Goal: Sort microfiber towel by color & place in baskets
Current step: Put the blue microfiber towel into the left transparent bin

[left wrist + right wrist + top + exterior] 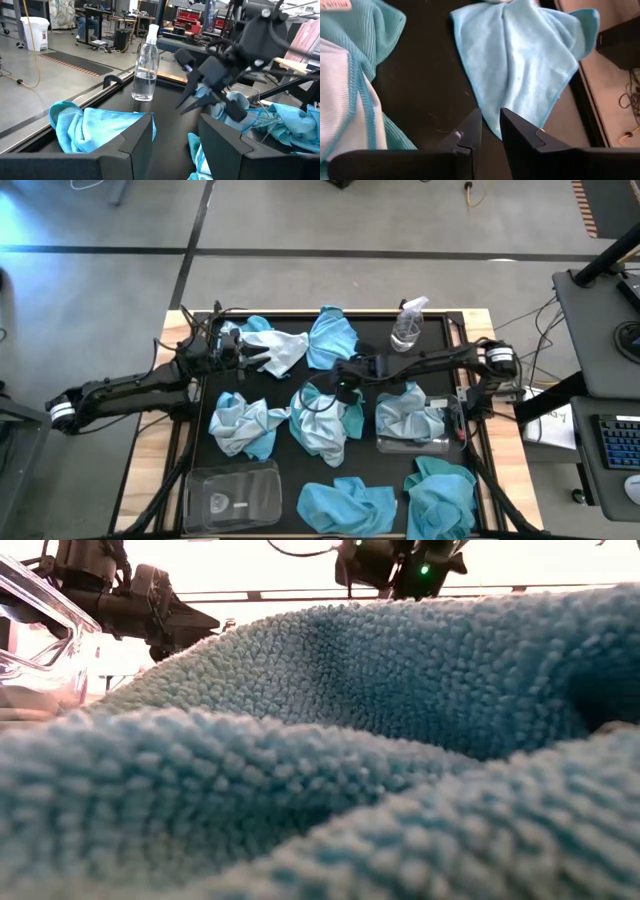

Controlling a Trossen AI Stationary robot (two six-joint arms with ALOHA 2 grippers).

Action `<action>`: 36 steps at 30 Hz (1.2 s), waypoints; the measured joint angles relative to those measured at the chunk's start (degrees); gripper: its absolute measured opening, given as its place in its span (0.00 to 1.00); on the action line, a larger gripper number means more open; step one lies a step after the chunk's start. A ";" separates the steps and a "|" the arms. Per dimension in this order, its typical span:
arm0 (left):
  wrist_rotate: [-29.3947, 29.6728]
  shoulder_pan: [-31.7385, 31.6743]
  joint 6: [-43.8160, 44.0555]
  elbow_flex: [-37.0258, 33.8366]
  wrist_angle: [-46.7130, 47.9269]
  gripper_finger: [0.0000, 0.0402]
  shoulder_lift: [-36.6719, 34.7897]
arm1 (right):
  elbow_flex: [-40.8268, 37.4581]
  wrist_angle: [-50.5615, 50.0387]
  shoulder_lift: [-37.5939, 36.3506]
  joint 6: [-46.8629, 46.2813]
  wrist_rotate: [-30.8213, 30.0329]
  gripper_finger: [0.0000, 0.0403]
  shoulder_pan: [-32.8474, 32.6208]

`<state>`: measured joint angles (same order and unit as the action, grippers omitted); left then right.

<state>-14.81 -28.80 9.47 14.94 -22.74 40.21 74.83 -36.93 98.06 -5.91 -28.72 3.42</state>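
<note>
Surface: black-topped table with wood edges, grey floor around.
Towels: turquoise and pale microfiber towels scattered over the mat; one fills the low view.
Baskets: right basket holds a pale towel; near-left basket has no towel.
Spray bottle: upright at far edge.
Left tool: far left, fingers spread, holding nothing, at a pale towel's edge.
Right tool: centre, above bare mat beside a turquoise towel; narrow gap, nothing pinched.

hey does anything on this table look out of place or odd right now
One thing: a small clear spray bottle stands upright at the far edge of the black table, among crumpled turquoise and pale blue microfiber towels. It belongs to neither colour pile. Nothing looks spilled or damaged.
</note>
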 joint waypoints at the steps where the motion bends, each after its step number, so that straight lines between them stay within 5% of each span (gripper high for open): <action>1: -0.02 0.00 0.00 0.00 0.00 0.36 0.00 | 0.27 0.02 0.56 0.02 0.01 0.16 0.00; 12: -0.09 -0.01 -1.65 0.00 0.21 0.36 0.05 | 1.64 4.72 -1.46 3.42 3.35 0.15 0.00; 18: -0.09 0.00 -1.77 0.00 0.17 0.36 0.09 | 1.64 4.85 -2.32 3.15 -6.96 0.15 1.15; 24: -0.07 -0.01 -1.78 0.00 0.04 0.36 0.07 | 1.51 6.10 -1.27 1.30 4.55 0.15 6.23; 36: -0.04 0.00 -1.90 -0.02 0.01 0.36 0.09 | 1.44 8.52 0.32 -2.14 5.92 0.15 14.90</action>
<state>-14.85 -28.80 7.57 14.92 -22.73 40.29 76.27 -28.40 98.39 -8.04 -22.80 18.32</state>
